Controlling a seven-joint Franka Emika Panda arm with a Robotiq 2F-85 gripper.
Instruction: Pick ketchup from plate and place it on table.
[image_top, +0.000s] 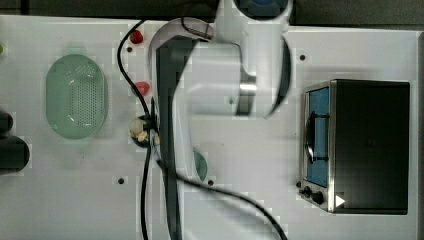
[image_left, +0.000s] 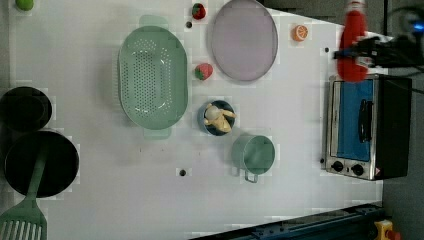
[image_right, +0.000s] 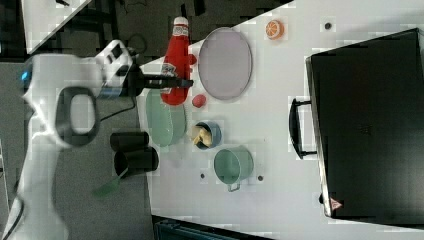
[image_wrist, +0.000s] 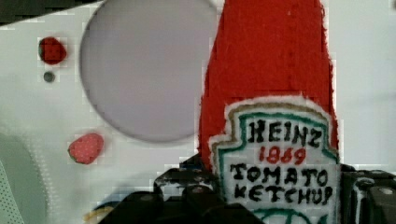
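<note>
The hand (image_right: 167, 81) is clamped on the ketchup bottle (image_right: 175, 62), its dark fingers (image_wrist: 154, 200) pressing either side of the plush red body at the lower part of the "Heinz 1869 Tomato Ketchup" label, as the wrist view shows close up. In the right view the bottle hangs in the air, white cap uppermost, just to the right view's left of the plate (image_right: 225, 62), clear of its surface. The lilac-grey plate (image_left: 244, 40) lies bare and flat on the white dotted table (image_left: 125, 200). In the left view the ketchup bottle (image_left: 352, 45) appears at the left view's far right, held just past the upper end of the toaster oven (image_left: 367, 127), well apart from the plate. Just beside the plate sit a red-pink strawberry (image_left: 203, 71) and, farther up, a small dark-red fruit (image_left: 199, 10); an orange slice (image_left: 300, 33) lies to the left view's right of the plate. The pale-green perforated basket (image_left: 152, 77) rests to the left view's left of the strawberry. Below the plate in the left view stand a small blue bowl (image_left: 218, 117) holding pale yellow pieces and a green cup (image_left: 253, 154) with a handle. Two black pots (image_left: 35, 142) and a green spatula (image_left: 25, 217) sit at the left view's left edge. In the top view the white arm (image_top: 220, 75) stretches across the table.
</note>
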